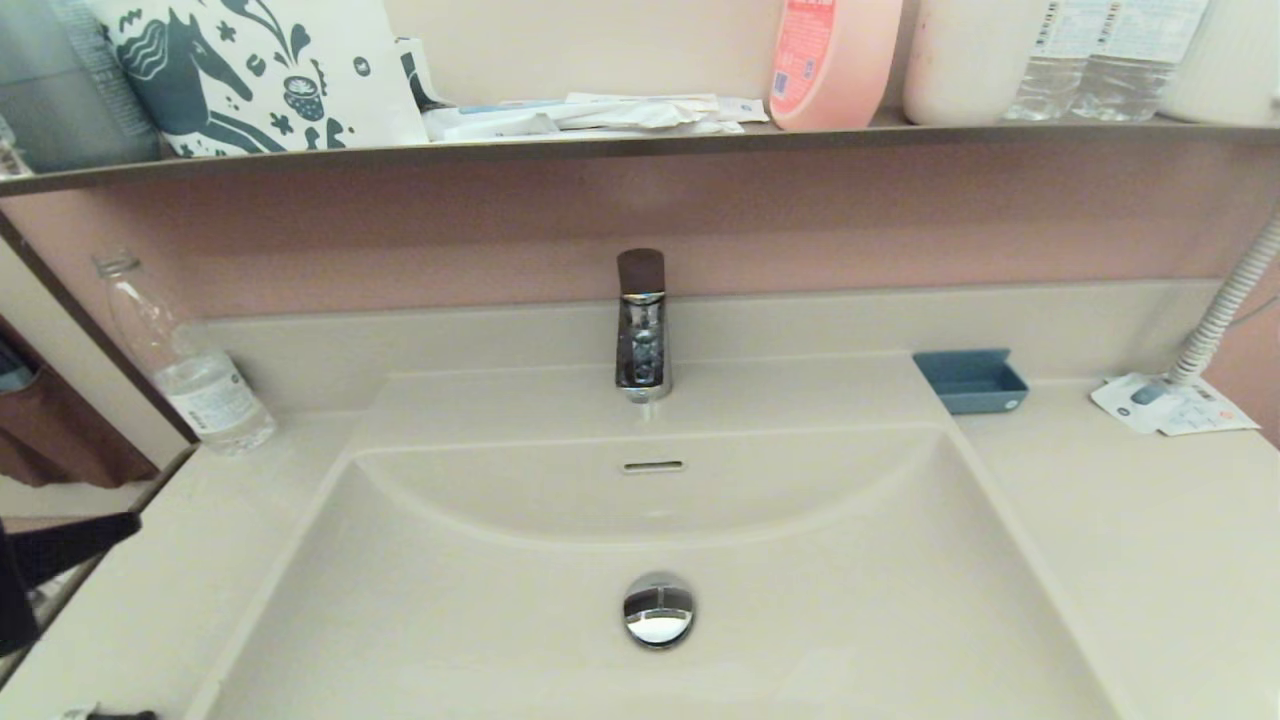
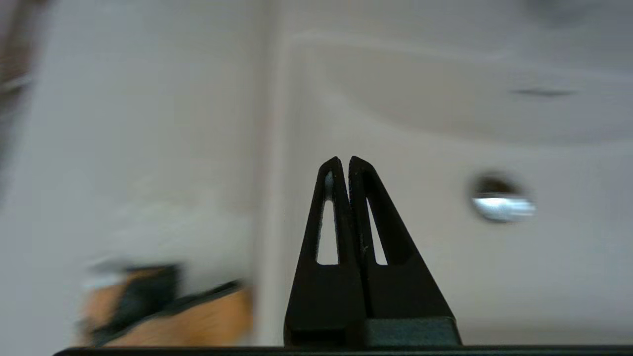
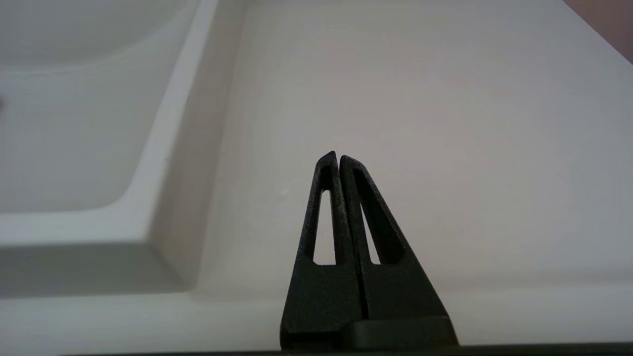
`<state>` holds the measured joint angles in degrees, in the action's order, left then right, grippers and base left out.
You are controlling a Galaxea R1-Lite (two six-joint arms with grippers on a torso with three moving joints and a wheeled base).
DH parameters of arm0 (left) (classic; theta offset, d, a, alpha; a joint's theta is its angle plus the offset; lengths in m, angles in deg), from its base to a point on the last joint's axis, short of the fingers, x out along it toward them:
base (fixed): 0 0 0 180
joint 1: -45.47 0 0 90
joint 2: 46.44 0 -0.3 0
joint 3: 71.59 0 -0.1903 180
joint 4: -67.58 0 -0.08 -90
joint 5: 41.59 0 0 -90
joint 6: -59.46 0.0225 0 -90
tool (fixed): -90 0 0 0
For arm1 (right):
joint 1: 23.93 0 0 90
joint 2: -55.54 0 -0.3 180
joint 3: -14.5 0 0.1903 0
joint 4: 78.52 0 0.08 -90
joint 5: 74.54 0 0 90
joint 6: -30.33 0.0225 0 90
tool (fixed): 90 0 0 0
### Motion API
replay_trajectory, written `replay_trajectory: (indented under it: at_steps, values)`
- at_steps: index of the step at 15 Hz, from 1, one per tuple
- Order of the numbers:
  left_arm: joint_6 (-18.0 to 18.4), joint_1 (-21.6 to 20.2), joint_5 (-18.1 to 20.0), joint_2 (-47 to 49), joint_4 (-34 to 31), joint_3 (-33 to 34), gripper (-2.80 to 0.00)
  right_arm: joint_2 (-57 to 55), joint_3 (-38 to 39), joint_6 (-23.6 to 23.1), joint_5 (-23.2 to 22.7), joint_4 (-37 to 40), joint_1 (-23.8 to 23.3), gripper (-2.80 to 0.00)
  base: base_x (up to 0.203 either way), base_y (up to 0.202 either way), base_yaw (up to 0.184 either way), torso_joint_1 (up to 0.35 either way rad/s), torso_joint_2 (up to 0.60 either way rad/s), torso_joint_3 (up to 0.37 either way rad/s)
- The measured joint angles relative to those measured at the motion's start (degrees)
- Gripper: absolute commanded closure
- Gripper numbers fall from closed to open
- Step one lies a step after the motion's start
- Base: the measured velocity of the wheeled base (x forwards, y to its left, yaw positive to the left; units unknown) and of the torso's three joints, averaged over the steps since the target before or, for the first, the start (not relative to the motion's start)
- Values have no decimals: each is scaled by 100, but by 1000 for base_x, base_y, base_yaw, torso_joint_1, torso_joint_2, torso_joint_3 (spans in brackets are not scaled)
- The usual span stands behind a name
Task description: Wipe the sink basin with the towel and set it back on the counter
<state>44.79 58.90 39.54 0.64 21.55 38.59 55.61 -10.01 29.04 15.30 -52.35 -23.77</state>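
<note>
The beige sink basin (image 1: 480,620) fills the middle of the head view, with its chrome drain plug (image 1: 658,610) and slot overflow (image 1: 653,466). No towel shows clearly in any view. A blurred orange patch with a dark band (image 2: 198,321) lies at the near corner of the left wrist view; I cannot tell what it is. My left gripper (image 2: 344,160) is shut and empty, hovering by the basin's left rim with the drain plug (image 2: 502,200) beyond it. Its dark arm (image 1: 70,545) shows at the left edge. My right gripper (image 3: 338,157) is shut and empty over the counter (image 3: 420,99) to the right of the basin (image 3: 64,123).
A chrome faucet (image 1: 641,330) stands behind the basin. A clear water bottle (image 1: 190,360) is on the left counter. A blue soap dish (image 1: 970,380), a paper packet (image 1: 1170,403) and a white hose (image 1: 1225,305) are at the back right. The shelf (image 1: 640,145) above holds bottles and bags.
</note>
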Motion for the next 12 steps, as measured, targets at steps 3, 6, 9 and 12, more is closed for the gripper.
replay_trajectory:
  at_steps: [3, 6, 9, 12]
  values:
    - [-92, 222, 94, -768, 96, 137, 0, 0, 0, 0, 0, 0, 0, 0, 0, 0, 0, 0, 0, 0]
    - [-103, -581, -55, -1477, -114, 106, 0, 0, 0, 0, 0, 0, 0, 0, 0, 0, 0, 0, 0, 0]
    - [-96, -1187, -91, -2296, -392, 297, 0, 0, 0, 0, 0, 0, 0, 0, 0, 0, 0, 0, 0, 0]
    - [-31, -1343, -19, -3015, -455, 847, 0, 0, 0, 0, 0, -1, 0, 0, 0, 0, 0, 0, 0, 0]
